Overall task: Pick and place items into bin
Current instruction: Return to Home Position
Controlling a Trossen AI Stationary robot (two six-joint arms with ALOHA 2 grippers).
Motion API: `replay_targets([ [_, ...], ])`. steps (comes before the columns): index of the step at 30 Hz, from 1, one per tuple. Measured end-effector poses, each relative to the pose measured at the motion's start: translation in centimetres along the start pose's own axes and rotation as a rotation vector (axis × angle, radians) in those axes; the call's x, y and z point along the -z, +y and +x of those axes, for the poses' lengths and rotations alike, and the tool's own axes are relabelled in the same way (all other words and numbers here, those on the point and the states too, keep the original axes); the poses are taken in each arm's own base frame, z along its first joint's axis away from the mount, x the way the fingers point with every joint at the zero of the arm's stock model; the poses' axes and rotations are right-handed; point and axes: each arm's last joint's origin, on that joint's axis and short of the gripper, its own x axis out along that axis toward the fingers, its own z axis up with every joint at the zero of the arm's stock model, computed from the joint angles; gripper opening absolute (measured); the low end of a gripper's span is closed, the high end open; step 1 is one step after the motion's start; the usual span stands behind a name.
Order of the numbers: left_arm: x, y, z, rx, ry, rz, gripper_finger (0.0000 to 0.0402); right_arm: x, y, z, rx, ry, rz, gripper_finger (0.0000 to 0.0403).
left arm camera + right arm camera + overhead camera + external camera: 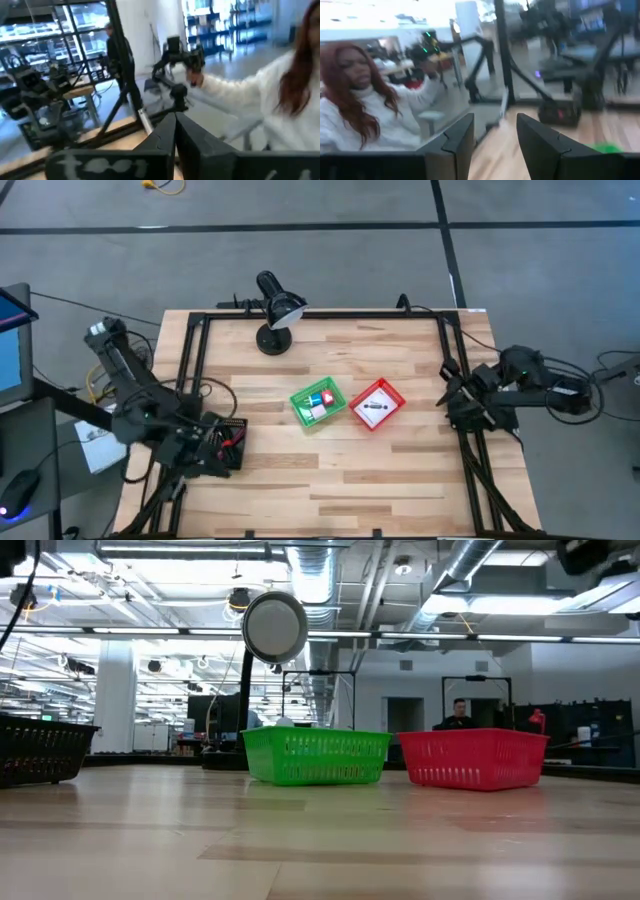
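In the high view a green bin stands mid-table and holds a blue cube, a red-pink block and a white piece. Right of it, a red bin holds a white card with a black mark. The low view shows the green bin and the red bin side by side. My left gripper is shut, holds nothing and hovers by a black basket at the table's left edge. My right gripper is open and waits at the right edge.
A desk lamp stands at the far edge, behind the bins. The black basket holds red and dark things. A black frame rail runs around the table. A person in a white sweater sits beyond the table. Bare wood lies toward the near edge.
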Motion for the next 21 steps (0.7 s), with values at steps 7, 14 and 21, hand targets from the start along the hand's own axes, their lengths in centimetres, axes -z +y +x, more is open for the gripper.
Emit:
replay_targets([
  [7, 0.0, 5.7, -2.5, -0.348, 0.142, -0.008, 0.0000, 1.9, 0.3, -0.8, -0.015, -0.023, -0.007, 0.0141],
  [14, 0.0, 6.6, -6.9, -0.225, 0.027, -0.029, 0.0000, 3.5, -0.4, -0.2, 0.004, 0.023, 0.023, 0.0144],
  [21, 6.6, 5.7, -6.7, -0.272, -0.179, -0.088, 0.0000, 4.7, -1.0, 0.3, 0.037, 0.009, -0.017, 0.0139],
])
